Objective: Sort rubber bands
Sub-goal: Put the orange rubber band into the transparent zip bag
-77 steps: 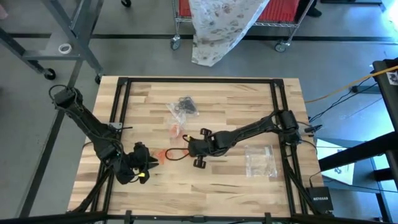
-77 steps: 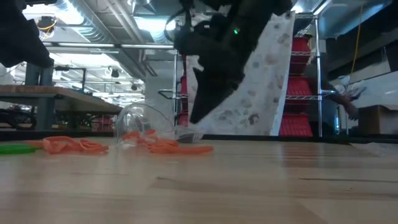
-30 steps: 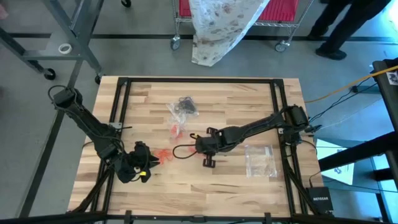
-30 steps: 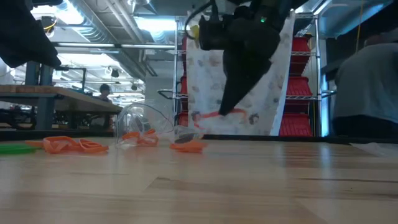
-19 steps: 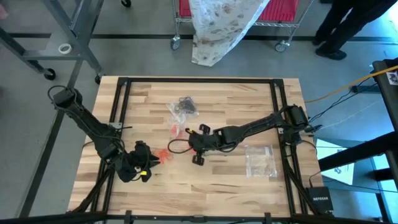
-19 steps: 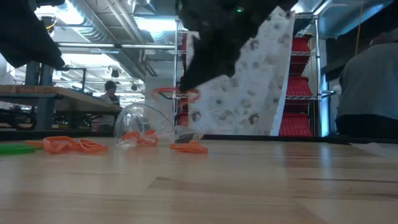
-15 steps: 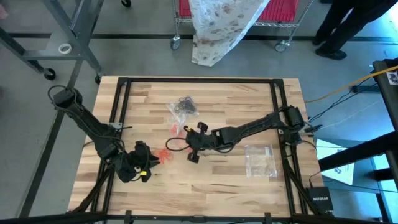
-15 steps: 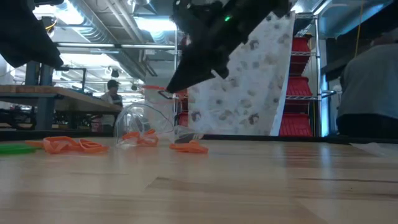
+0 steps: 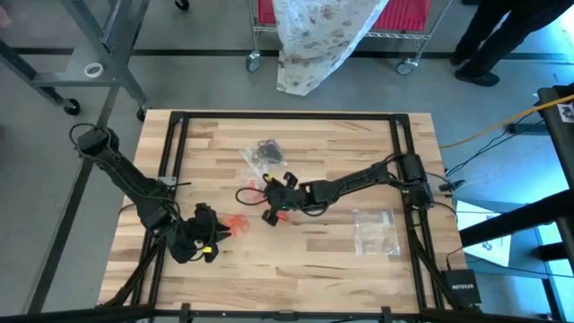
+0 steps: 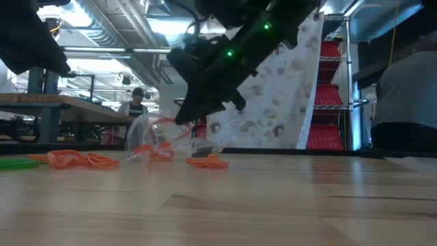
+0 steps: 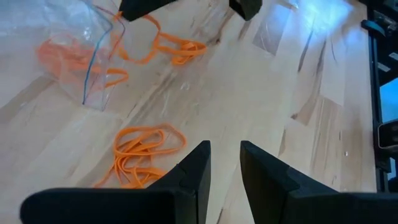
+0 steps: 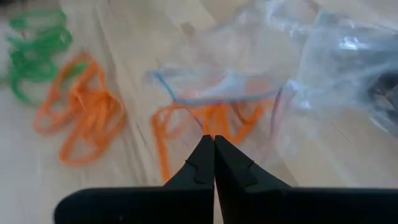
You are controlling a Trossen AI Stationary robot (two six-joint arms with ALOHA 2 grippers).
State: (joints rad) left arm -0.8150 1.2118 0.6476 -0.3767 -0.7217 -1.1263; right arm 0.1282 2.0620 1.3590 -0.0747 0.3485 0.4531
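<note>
Counted on the wooden table (image 9: 341,135): two arms, three clear bags, two loose heaps of orange-red bands, one green cluster; single loops too tangled to count. Right gripper (image 9: 272,199) found mid-table, raised off the surface, fingers (image 12: 205,163) pressed together, with one thin orange-red loop (image 10: 169,127) seen hanging at the tips in the low view. Directly ahead of and beneath those tips: bag of orange-red bands (image 12: 230,93), mouth open. Just beyond it, to one side: bag of black bands (image 9: 265,153). Well behind the right gripper, beside its own arm: third bag (image 9: 375,231), flat, contents not made out. Small orange-red heap (image 11: 168,50) just below the right gripper; larger heap (image 11: 146,152) immediately ahead of the left gripper (image 11: 224,162). Left gripper raised at the near-left of the table, fingers spread a little, nothing between them. Green cluster (image 12: 34,56) close by the left gripper, beyond the larger heap as seen from the right one. Surface: pale butcher-block planks in a black frame. Room: grey floor, wire rack (image 9: 341,18) with red bins and a patterned cloth, roll of tape (image 9: 92,69) on a grey metal stand, one person (image 9: 489,31) standing beyond the far right corner, another (image 10: 138,101) in the distance.
</note>
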